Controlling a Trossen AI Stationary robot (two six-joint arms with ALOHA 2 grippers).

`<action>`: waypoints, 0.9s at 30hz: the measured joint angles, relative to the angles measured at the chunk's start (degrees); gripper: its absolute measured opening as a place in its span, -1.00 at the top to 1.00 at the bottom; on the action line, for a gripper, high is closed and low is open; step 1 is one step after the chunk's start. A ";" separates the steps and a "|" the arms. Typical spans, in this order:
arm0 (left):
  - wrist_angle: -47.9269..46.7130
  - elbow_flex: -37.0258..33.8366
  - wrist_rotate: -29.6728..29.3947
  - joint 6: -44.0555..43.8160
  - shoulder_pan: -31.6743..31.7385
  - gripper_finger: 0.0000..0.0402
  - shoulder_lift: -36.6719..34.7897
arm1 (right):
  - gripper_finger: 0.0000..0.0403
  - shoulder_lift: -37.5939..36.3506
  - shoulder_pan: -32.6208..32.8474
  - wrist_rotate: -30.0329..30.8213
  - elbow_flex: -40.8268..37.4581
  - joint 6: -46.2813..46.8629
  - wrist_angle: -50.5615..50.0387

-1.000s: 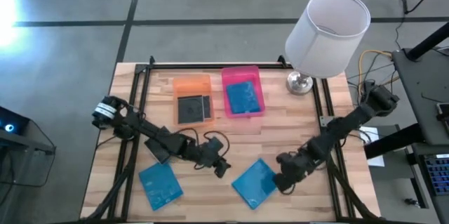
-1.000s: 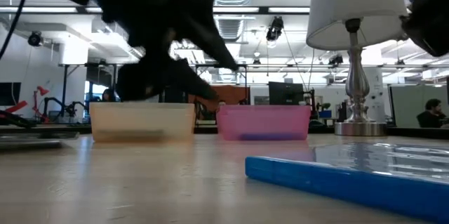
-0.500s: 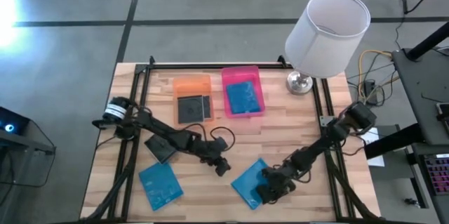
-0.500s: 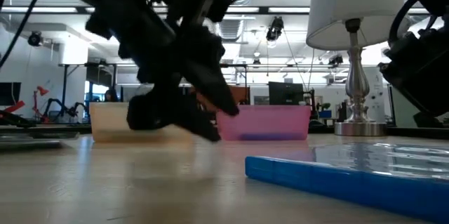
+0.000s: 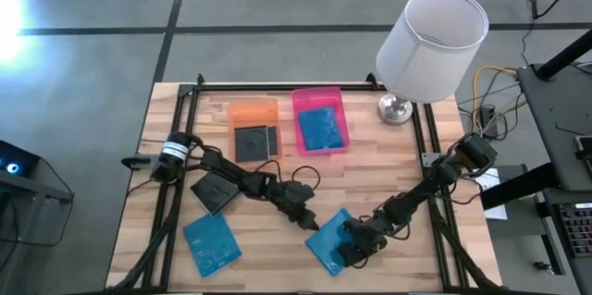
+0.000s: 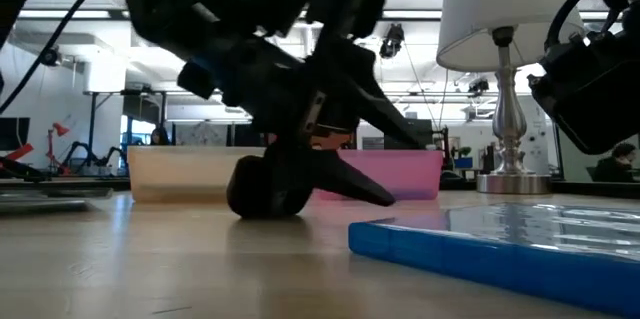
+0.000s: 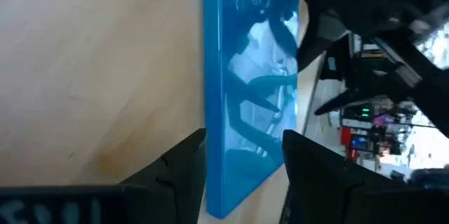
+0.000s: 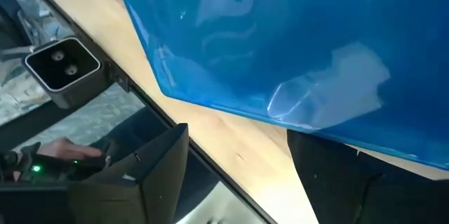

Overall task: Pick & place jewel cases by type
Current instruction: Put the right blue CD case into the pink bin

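The left tool (image 5: 313, 224) sits low at the desk, its two fingers spread apart on either side of the near edge of a blue jewel case (image 5: 333, 239), but not yet closed on it, as the left wrist view shows. The right tool (image 5: 356, 247) is over the same case from the 4 o'clock side, fingers open wide, and it holds nothing that I can see. This case lies at about 5 o'clock from the middle of the desk (image 5: 370, 179). A second blue case (image 5: 212, 242) waits at 7 o'clock, and a dark case (image 5: 214, 190) lies at 9 o'clock under the left arm, both of them loose. Toward 12 o'clock stand two trays: the orange tray (image 5: 253, 130) already has a dark case (image 5: 254, 143) inside, and the pink tray (image 5: 320, 120) has a blue case (image 5: 322, 129) inside. So I judge the sorting is partly done: two cases are placed by type, and three are left on the desk, one of them now being approached. A lamp (image 5: 428, 42) stands at 2 o'clock, well apart from the work.
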 joint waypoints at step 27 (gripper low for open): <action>-20.33 17.39 4.02 4.38 0.12 0.17 6.27 | -0.22 -1.36 -1.27 4.75 -0.80 -10.12 -1.36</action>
